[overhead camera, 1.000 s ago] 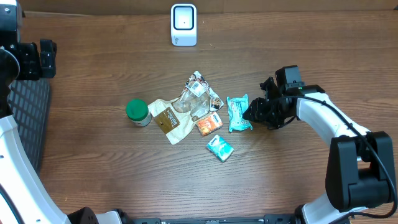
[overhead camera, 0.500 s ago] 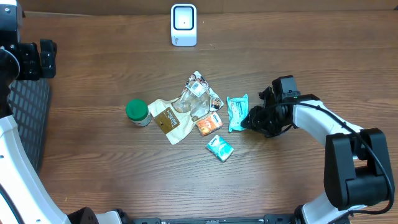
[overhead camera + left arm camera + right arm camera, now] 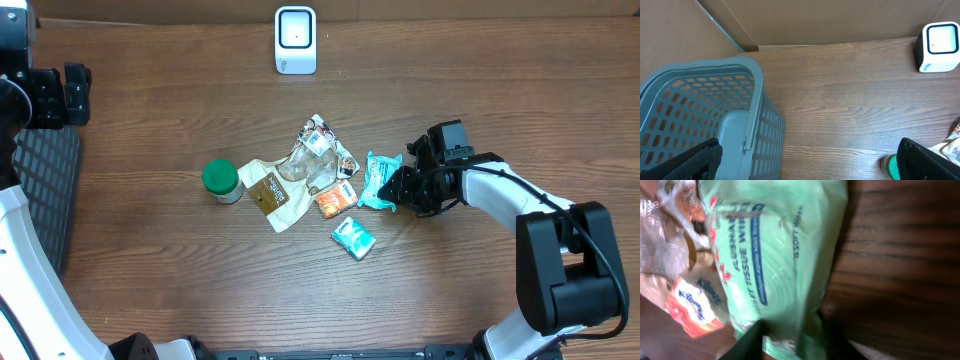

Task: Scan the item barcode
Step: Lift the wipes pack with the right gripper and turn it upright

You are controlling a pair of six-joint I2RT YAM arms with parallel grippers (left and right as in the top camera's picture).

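**Spotter:** Your right tool [image 3: 400, 188] is still closing on the near end of the green wipes pack [image 3: 381, 180]. The pack lies on the table [image 3: 150, 290] at the right edge of the pile, well apart from the scanner [image 3: 296, 40] on the far side.

**Second:** How good will that bite be?

**Spotter:** Thin, I'd say. The wrist view shows the fingers [image 3: 751, 339] on the crimped end only, with most of the pack hanging out beyond them. Lift fast and the slick film may slide out. Or the pack may flop and turn its barcode away from the scanner.

**Second:** Anything to snag?

**Spotter:** The orange tissue packet [image 3: 336, 201] sits just beside the pack, on the pile side. If you drag instead of lifting, you shove it into the heap. I see no barcode on the face that shows, so you may need to turn the pack over.

**Second:** Left side?

**Spotter:** Your left tool [image 3: 810, 160] stands wide apart and empty, over by the basket [image 3: 705, 110]. No trouble there.
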